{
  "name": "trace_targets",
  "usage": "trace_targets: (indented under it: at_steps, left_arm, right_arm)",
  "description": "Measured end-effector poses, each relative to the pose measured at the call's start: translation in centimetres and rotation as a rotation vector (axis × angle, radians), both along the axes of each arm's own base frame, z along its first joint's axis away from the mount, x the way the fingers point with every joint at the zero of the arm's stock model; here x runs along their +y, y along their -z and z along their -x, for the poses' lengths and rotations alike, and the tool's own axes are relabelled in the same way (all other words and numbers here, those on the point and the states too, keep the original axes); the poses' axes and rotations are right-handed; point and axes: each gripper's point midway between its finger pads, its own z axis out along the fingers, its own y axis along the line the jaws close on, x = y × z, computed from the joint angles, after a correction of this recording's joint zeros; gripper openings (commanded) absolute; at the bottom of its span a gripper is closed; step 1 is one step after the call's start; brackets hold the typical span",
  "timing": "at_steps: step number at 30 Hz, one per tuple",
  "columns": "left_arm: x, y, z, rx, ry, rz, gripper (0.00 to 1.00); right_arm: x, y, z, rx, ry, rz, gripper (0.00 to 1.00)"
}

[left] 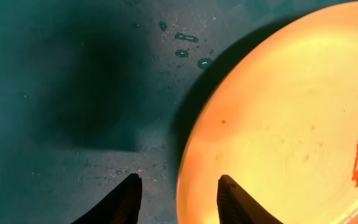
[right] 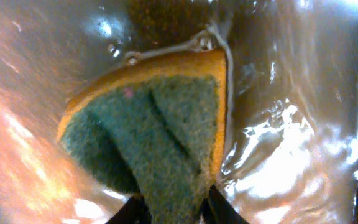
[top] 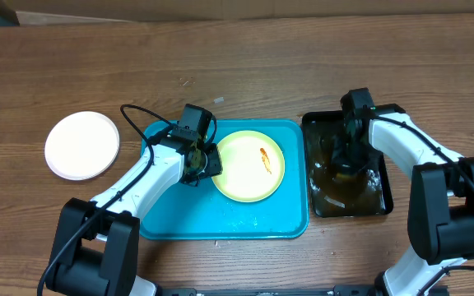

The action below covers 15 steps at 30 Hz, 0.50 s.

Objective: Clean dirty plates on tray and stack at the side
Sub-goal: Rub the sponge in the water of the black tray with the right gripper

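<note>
1. Left gripper [left: 179, 179], jaws partway apart and clamped on nothing, astride the left rim of the pale yellow plate [top: 245, 173]: one dark finger [left: 126, 205] over bare tray floor, the other over the plate's face, the rim in the gap between.
2. Right gripper [right: 173, 205], at the right of the scene, jaws drawn in on a sponge [right: 154, 124]. Green scouring side toward the wrist camera and creased between the fingertips, yellow foam edge along the far side.
3. Around the sponge, glinting brownish water inside the black tray [top: 383, 177]. Sponge down in the water.
4. On the pale yellow plate, an orange-red smear [top: 266, 159], right of centre, well apart from the left gripper, unwiped.
5. Under the plate, the turquoise tray [top: 220, 222], plate in its far right part. Water drops [left: 185, 37] on the tray floor just beyond the plate's rim.
6. Black tray just beside the turquoise tray's right edge, both on the wooden tabletop [top: 303, 66].
7. Left of the turquoise tray and off it, a white plate [top: 81, 145], flat on the tabletop, face plain white. One plate or a stack, not clear from above.
</note>
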Motion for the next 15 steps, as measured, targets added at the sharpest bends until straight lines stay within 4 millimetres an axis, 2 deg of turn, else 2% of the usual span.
trace_targets:
  at_steps: [3, 5, 10, 15]
  left_arm:
    - [0.0, 0.0, 0.0, 0.0, 0.0, 0.0, 0.41]
    - [0.0, 0.0, 0.0, 0.0, 0.0, 0.0, 0.41]
    - [0.0, 0.0, 0.0, 0.0, 0.0, 0.0, 0.38]
    - [0.0, 0.0, 0.0, 0.0, 0.0, 0.0, 0.38]
  right_arm:
    - [0.1, -0.1, 1.7, 0.069, 0.001, -0.008, 0.5]
    - [0.2, -0.1, 1.9, 0.08, -0.003, -0.016, 0.53]
    - [0.3, -0.2, 1.8, 0.076, -0.011, -0.024, 0.52]
    - [0.0, -1.2, 1.5, 0.082, -0.02, -0.002, 0.52]
